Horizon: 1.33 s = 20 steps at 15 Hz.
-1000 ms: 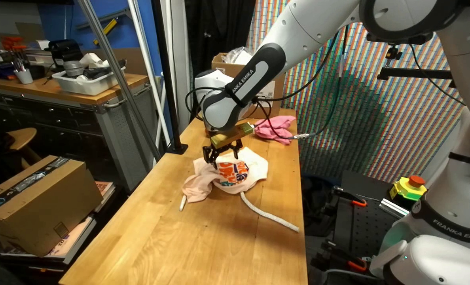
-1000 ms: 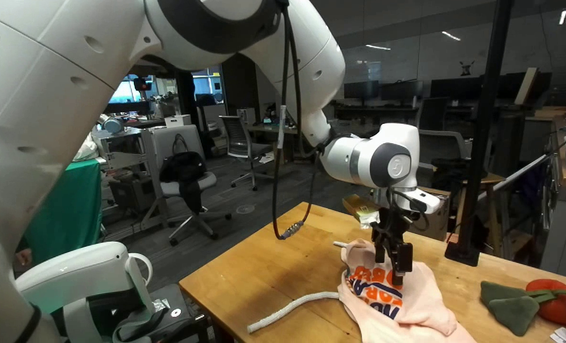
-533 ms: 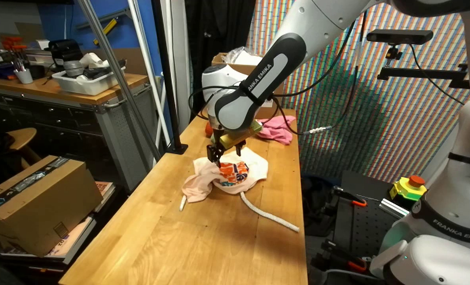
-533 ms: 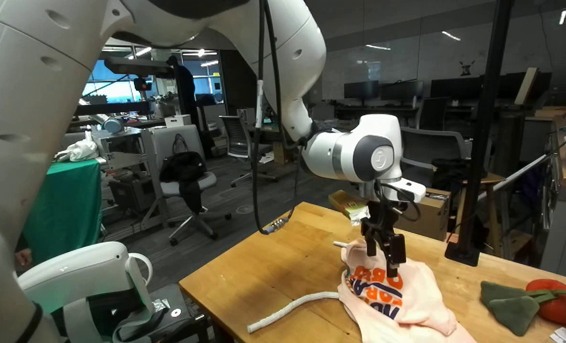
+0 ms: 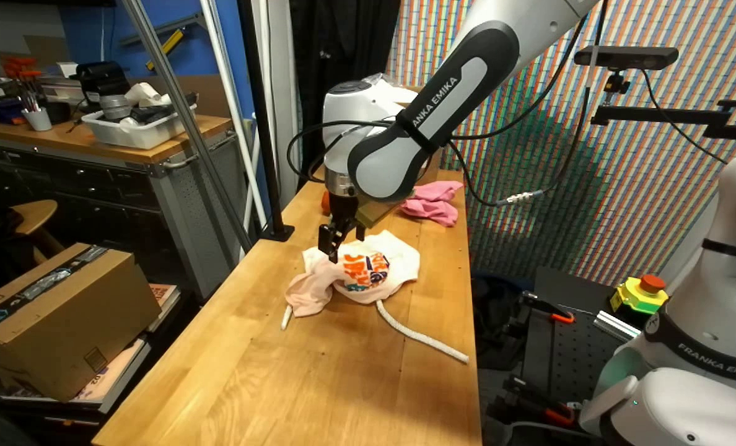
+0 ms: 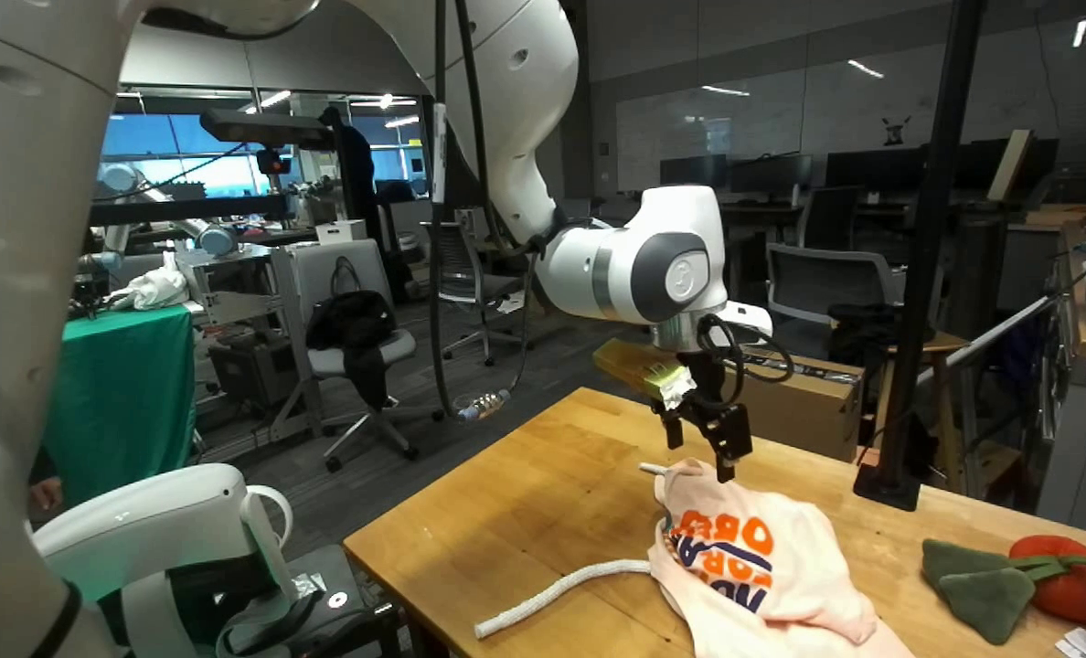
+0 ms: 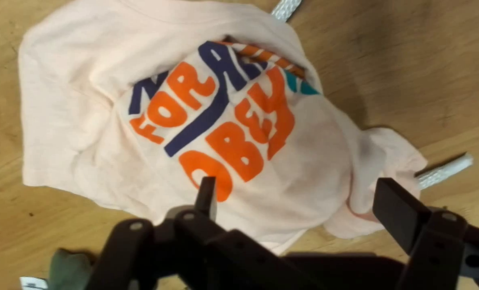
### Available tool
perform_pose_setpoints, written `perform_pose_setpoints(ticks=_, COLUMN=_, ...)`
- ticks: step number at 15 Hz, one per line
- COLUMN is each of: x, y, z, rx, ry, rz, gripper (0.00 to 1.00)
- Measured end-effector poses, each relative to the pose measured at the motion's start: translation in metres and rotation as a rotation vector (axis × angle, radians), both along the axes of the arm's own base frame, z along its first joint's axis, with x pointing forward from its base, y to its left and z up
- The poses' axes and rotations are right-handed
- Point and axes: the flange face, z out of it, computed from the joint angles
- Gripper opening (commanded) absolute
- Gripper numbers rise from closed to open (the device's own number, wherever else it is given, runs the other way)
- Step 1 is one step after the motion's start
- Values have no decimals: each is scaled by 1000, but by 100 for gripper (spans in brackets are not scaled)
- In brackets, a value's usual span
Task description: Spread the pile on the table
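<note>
The pile is a crumpled cream cloth (image 5: pixel 399 254) with orange and navy lettering, lying on the pale wooden table (image 5: pixel 250 384). A white cord (image 5: pixel 420 336) pokes out from under it at two places. Through the cloth's neck opening an orange-striped piece (image 7: pixel 275 60) peeks out; whatever else lies beneath is hidden. Farther back rests a pink cloth (image 5: pixel 433 207). A red piece (image 6: pixel 1069 599) with green flaps (image 6: pixel 977 594) lies apart from the cream cloth. My gripper (image 7: pixel 296 183) hangs above the cream cloth, open, its fingers well apart and holding nothing.
A black upright post (image 6: pixel 918 302) is fixed at the table's edge. A cardboard box (image 6: pixel 803 397) stands behind the gripper in an exterior view. A small white label (image 7: pixel 34 282) lies beside a green flap.
My gripper has risen a little and shifted left in an exterior view, turning slightly, with the forearm drawing along. Cloths and cord have stayed where they were.
</note>
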Motion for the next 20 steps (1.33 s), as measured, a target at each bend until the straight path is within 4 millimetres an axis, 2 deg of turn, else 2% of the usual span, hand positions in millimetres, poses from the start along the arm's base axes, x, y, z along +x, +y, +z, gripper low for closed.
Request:
perform_pose_setpoints(ticks=4, x=-8, y=26, z=-10, rx=78, ry=45, rz=201, gripper=100)
perform_pose_setpoints(ticks=7, x=-13, y=37, z=-21, rx=96, ry=99, rz=331, gripper=100)
perform_pose_setpoints(ticks=10, x=-15, y=37, z=-31, rx=76, ry=153, rz=394, gripper=100)
perform_pose_setpoints(ticks=13, x=-11, y=28, z=-39, rx=3, ry=164, rz=430, gripper=100)
perform_pose_setpoints(ticks=16, x=-4, y=21, z=-45, rx=-72, ry=156, rz=422, gripper=100)
perform_pose_setpoints(ticks=20, x=2, y=22, z=-53, rx=-121, ry=130, rz=389, gripper=100)
